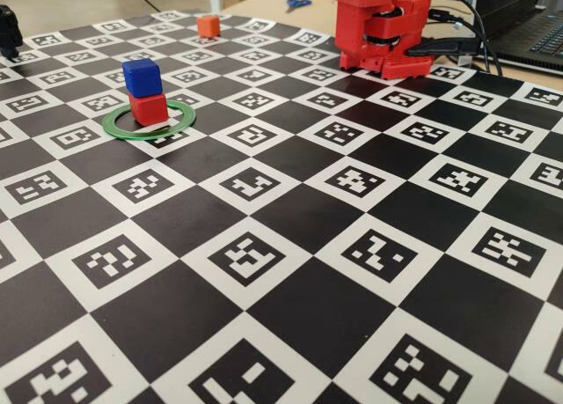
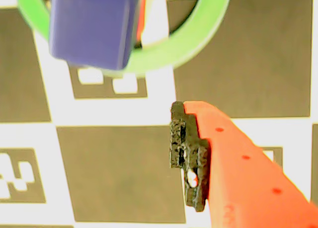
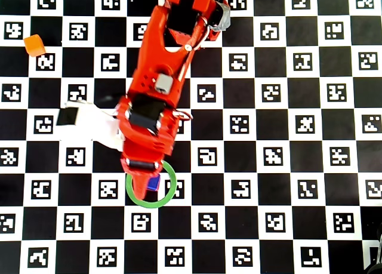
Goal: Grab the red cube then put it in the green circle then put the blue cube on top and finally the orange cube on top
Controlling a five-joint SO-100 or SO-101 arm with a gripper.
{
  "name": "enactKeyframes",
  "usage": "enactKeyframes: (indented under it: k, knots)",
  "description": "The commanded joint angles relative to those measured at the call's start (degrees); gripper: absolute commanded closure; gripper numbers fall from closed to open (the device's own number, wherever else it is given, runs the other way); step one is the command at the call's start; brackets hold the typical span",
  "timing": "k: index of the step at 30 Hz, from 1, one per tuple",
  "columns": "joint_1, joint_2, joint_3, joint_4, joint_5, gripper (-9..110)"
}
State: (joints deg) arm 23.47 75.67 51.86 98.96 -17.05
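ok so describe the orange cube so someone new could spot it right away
In the fixed view, look to the far edge of the checkered marker board, left of the red robot base. The orange cube sits there alone; the red cube and blue cube are stacked inside the green circle.

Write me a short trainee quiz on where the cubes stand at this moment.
1. True or false: the blue cube sits on top of the red cube.
2. Where is the orange cube? A: inside the green circle. B: on the blue cube. C: alone on the board, far from the stack.
3. How many cubes stand inside the green circle?

Key: 1 true; 2 C; 3 two.
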Motion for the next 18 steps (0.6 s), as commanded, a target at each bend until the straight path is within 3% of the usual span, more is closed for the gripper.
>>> enactKeyframes:
  k: [1,7,18]
  knots:
    - [4.8,9.2,-0.2,3.6,-4.4,58]
    - [14.1,12.2,0.4,5.0,-9.6,58]
    - [31.7,14.5,3.7,5.0,-7.9,58]
